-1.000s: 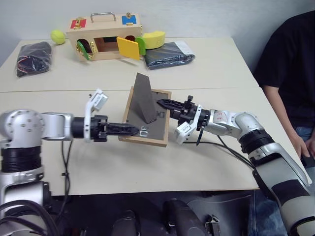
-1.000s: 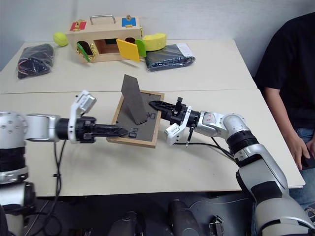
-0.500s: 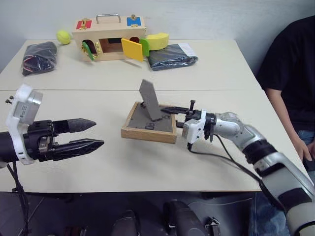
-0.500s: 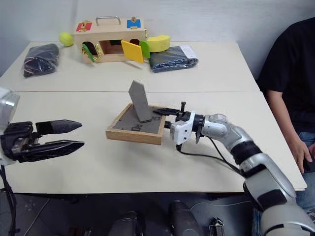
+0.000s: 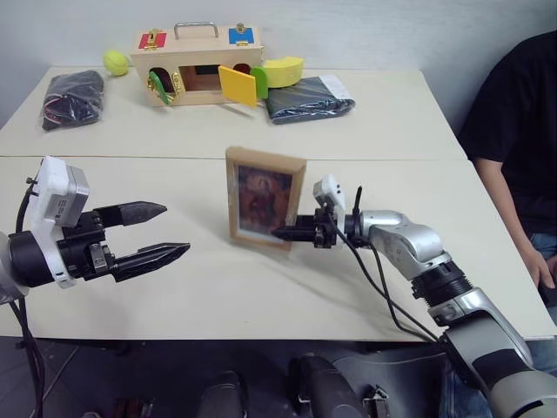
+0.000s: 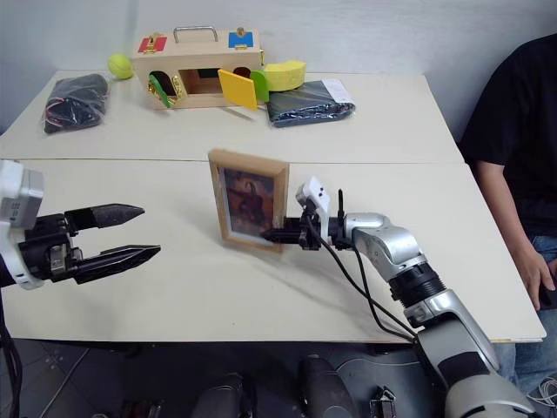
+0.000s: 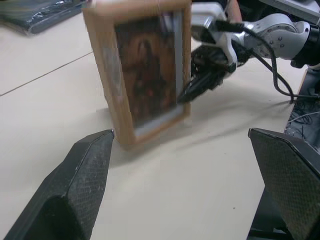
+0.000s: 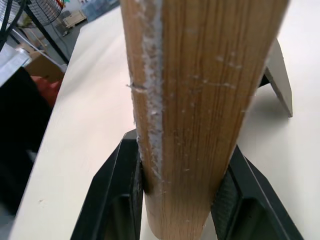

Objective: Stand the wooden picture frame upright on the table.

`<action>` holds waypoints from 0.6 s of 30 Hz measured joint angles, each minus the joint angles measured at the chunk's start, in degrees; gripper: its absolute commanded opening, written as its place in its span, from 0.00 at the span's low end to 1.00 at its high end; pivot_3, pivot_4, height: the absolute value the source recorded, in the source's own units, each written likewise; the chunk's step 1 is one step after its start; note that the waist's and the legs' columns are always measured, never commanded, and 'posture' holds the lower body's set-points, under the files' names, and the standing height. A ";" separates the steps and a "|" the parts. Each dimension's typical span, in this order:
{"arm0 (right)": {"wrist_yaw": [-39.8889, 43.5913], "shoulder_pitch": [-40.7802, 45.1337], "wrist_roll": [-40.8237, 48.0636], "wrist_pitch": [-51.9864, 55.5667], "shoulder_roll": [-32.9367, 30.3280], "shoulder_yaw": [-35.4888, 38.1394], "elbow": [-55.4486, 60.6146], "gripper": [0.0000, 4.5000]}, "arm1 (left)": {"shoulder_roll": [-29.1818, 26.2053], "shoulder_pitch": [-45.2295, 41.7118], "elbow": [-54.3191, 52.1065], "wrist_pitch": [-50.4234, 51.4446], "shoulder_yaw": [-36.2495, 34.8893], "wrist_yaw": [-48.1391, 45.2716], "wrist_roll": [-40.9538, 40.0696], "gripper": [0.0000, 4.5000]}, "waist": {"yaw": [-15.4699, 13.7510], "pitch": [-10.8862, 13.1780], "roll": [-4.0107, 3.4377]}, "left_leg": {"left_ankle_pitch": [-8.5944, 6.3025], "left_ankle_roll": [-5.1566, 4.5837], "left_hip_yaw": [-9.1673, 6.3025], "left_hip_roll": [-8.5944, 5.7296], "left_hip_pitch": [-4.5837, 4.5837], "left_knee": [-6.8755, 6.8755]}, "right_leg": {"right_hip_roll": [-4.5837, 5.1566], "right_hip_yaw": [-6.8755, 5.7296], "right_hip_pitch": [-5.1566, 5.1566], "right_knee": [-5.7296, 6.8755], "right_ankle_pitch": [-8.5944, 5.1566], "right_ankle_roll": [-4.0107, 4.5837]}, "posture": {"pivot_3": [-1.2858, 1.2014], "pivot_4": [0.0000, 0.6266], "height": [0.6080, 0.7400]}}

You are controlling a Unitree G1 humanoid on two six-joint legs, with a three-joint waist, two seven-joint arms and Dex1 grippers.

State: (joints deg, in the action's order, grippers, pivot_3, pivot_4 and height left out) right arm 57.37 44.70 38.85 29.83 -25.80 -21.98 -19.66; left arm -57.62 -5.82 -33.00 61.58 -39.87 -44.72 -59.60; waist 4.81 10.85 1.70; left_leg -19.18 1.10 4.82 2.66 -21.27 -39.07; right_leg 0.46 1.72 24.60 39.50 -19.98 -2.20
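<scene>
Two grippers work over the table (image 5: pixel 174 296) in the left eye view: the wooden picture frame (image 5: pixel 264 198) is held upright just above the middle of the tabletop, just in front of the seam, its reddish portrait facing the robot. The right gripper (image 5: pixel 287 232) is clamped on the frame's lower right edge, while the left gripper (image 5: pixel 164 232) hangs well to the left of the frame with its fingers spread and nothing between them. At the far edge sit a wooden box (image 5: pixel 197 64) with coloured doors, a tennis ball (image 5: pixel 114 62), and two dark bags (image 5: pixel 73 97); a person in a black top (image 5: pixel 513 131) sits at the right. In the left wrist view, the frame is held just over the table beyond the wide-apart fingers (image 7: pixel 82 175), with the right gripper pinching its side. In the right wrist view, the frame's wooden edge rises between the two black fingers (image 8: pixel 117 195), which press on either face, and the fold-out stand (image 8: pixel 279 80) hangs behind.
</scene>
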 measured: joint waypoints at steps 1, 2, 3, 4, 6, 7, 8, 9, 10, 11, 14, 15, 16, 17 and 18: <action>0.67 0.02 -0.67 0.92 0.05 0.26 0.15 0.44 | -0.28 0.00 0.02 -0.39 0.12 -0.02 0.03 1.00 | -0.02 0.00 0.00 | 0.00 0.00 0.00 0.00 0.01 0.00 | 0.00 -0.01 -0.01 -0.01 0.00 0.00 | 0.52 0.24 1.00; 1.23 0.01 -1.27 1.98 0.09 0.40 0.24 0.49 | -0.64 0.00 0.12 -0.60 0.14 -0.03 0.07 1.00 | -0.05 0.00 0.00 | 0.00 0.00 0.00 0.00 0.01 0.00 | 0.00 -0.01 -0.01 0.00 0.00 0.00 | 0.52 0.24 1.00; 1.61 -0.01 -1.73 2.84 0.16 0.43 0.33 0.58 | -0.98 0.00 0.20 -0.77 0.15 -0.03 0.12 1.00 | -0.05 0.00 0.00 | 0.00 0.00 0.00 -0.01 0.01 0.00 | 0.00 -0.01 -0.01 0.00 0.00 0.00 | 0.52 0.24 1.00; 2.19 -0.24 -2.23 3.83 0.17 0.51 0.84 0.65 | -1.24 -0.08 0.28 -1.07 0.20 -0.04 0.14 1.00 | -0.05 0.00 0.00 | 0.00 0.00 0.00 -0.01 0.02 0.00 | 0.00 0.00 -0.01 0.00 0.00 0.00 | 0.52 0.24 1.00; 3.28 -0.85 -2.73 5.38 0.15 0.90 2.39 0.80 | -1.47 -0.15 0.65 -1.62 0.50 -0.12 0.23 1.00 | -0.06 0.00 0.00 | 0.00 0.00 0.00 -0.01 0.01 0.00 | 0.00 -0.01 -0.01 0.00 0.00 0.00 | 0.52 0.24 1.00; 3.66 -1.26 -2.99 6.00 0.09 1.40 3.37 0.86 | -1.51 -0.20 1.07 -1.86 0.66 -0.20 0.26 1.00 | -0.05 0.00 0.00 | 0.00 0.00 0.00 0.00 0.01 0.00 | 0.00 0.00 -0.01 0.00 0.00 0.00 | 0.52 0.24 1.00; 4.03 -1.57 -3.21 6.75 -0.18 2.01 4.51 0.95 | -1.56 -0.30 1.90 -2.14 0.93 -0.27 0.28 1.00 | -0.06 0.00 0.00 | 0.00 0.00 0.00 -0.01 0.01 0.01 | 0.00 0.00 -0.01 0.00 0.00 0.00 | 0.52 0.24 1.00; 4.34 -1.89 -3.47 7.26 -0.82 2.55 5.84 1.00 | -1.57 -0.34 2.42 -2.27 1.27 -0.34 0.27 1.00 | -0.10 0.00 0.00 | -0.01 0.00 0.00 -0.01 0.01 0.01 | 0.00 -0.01 -0.01 0.00 0.00 0.00 | 0.52 0.24 1.00; 4.46 -2.08 -3.68 7.75 -1.42 2.98 6.80 1.00 | -1.57 -0.40 2.62 -2.28 1.76 -0.43 0.23 1.00 | -0.11 0.00 0.00 | -0.01 0.00 0.00 -0.01 0.02 0.01 | 0.00 -0.01 -0.02 -0.02 0.00 0.00 | 0.52 0.24 1.00; 4.61 -2.64 -4.25 7.85 -2.52 3.74 8.47 1.00 | -1.57 -0.53 2.84 -2.29 2.44 -0.65 0.06 1.00 | -0.14 0.00 0.00 | -0.02 -0.01 0.00 -0.02 0.00 0.01 | 0.01 -0.01 -0.01 -0.03 0.00 0.00 | 0.52 0.24 1.00; 8.14 -5.41 -7.53 4.70 -11.12 5.29 13.41 1.00 | -1.68 -0.77 3.83 -3.62 3.52 -1.37 0.73 1.00 | -0.79 0.01 -0.02 | -0.05 -0.06 -0.01 -0.06 -0.02 0.06 | 0.04 -0.03 -0.02 -0.14 0.00 0.00 | 0.52 0.24 1.00; 10.80 -6.91 -8.29 2.89 -15.44 6.97 14.93 1.00 | -1.77 -0.87 4.39 -4.39 4.15 -1.57 1.46 1.00 | -1.23 0.02 -0.03 | -0.06 -0.09 0.00 -0.07 -0.02 0.06 | 0.04 -0.03 -0.03 -0.18 0.00 -0.01 | 0.52 0.24 1.00; 13.09 -7.56 -8.06 2.50 -18.45 8.87 15.36 1.00 | -1.77 -1.06 4.71 -4.86 4.62 -1.74 1.79 1.00 | -1.41 0.02 -0.03 | -0.07 -0.09 0.01 -0.07 -0.01 0.06 | 0.04 -0.02 -0.05 -0.19 0.00 -0.01 | 0.52 0.24 1.00; 15.92 -7.83 -7.15 2.55 -21.49 11.35 15.73 1.00 | -1.77 -1.31 4.89 -5.38 5.12 -1.96 2.02 1.00 | -1.57 0.02 -0.03 | -0.07 -0.10 0.01 -0.07 -0.01 0.06 | 0.04 -0.01 -0.05 -0.20 0.01 -0.02 | 0.52 0.24 1.00; 17.40 -7.83 -6.37 2.71 -23.17 13.34 16.04 1.00 | -1.77 -1.57 5.04 -5.64 5.32 -2.17 2.18 1.00 | -1.64 0.02 -0.02 | -0.08 -0.10 0.02 -0.06 0.02 0.06 | 0.03 -0.01 -0.08 -0.20 0.01 -0.02 | 0.52 0.24 1.00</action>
State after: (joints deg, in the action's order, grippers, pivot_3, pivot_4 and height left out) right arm 74.77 36.87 32.48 32.53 -48.97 -8.64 -3.62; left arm -59.40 -7.39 -27.97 55.94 -34.55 -46.89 -57.41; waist 3.17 10.87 1.68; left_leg -19.26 1.00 4.85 2.60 -21.25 -39.00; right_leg 0.49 1.71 24.53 39.31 -19.97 -2.22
